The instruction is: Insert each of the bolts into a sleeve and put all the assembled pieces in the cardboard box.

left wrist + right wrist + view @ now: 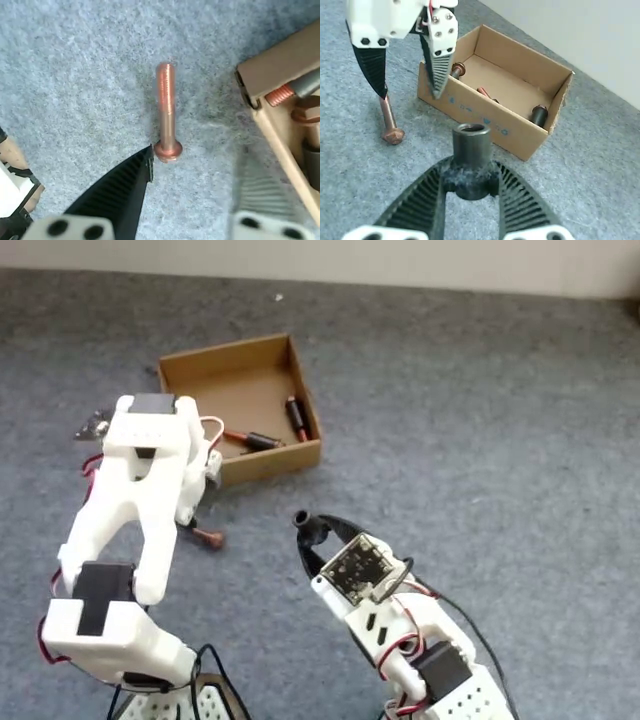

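Note:
A copper bolt (166,107) lies flat on the grey carpet just in front of the cardboard box (300,454). My left gripper (195,170) hangs open over the bolt's head end, its black finger (125,190) almost touching the head and the other finger on the box side. In the high view the bolt (206,536) sticks out from under the left gripper (195,520). My right gripper (470,175) is shut on a dark sleeve (471,145), held upright with its bore upward, a short way right of the bolt (390,122). The sleeve (303,521) sits at the right gripper's (312,527) tip.
Inside the box (490,120) lie bolts fitted in sleeves (252,439), one along the right wall (296,418). A small metallic thing (92,425) lies left of the left arm. Open carpet stretches to the right and behind the box.

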Available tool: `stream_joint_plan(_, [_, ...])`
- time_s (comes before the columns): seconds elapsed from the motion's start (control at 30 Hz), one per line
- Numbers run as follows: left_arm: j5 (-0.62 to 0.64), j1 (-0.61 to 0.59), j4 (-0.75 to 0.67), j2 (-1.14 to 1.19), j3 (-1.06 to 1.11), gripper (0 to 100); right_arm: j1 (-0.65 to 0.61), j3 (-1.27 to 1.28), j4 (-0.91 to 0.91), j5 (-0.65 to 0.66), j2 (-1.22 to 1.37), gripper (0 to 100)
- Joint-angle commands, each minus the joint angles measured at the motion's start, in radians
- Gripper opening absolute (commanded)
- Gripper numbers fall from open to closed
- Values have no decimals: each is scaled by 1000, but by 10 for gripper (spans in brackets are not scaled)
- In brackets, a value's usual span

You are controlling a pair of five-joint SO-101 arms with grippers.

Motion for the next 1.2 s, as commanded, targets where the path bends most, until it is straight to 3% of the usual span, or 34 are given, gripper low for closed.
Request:
stream_joint_plan(0.0, [8, -5, -8, -47, -7, 435, 16, 21, 1, -3, -15, 5])
stream_joint_plan(0.17, [6, -8, -6, -58, -10, 436, 16, 21, 1, -3, -15, 5])
stream_joint_plan(0.3, [-72, -8, 5, -59, -39, 436, 44, 21, 1, -3, -15, 5])
stream_joint_plan(0.53, [-210, -8, 236, -59, -182, 435, 47, 21, 1, -2, -15, 5])
stream_joint_plan(0.73, [-345, -25, 261, -59, -199, 435, 47, 21, 1, -2, -15, 5])
stream_joint_plan(0.9, [-606, -42, 262, -62, -209, 350, 47, 21, 1, -2, -15, 5])
stream_joint_plan(1.17, [-1298, -76, 256, -173, -206, 42, 47, 21, 1, -2, -15, 5])
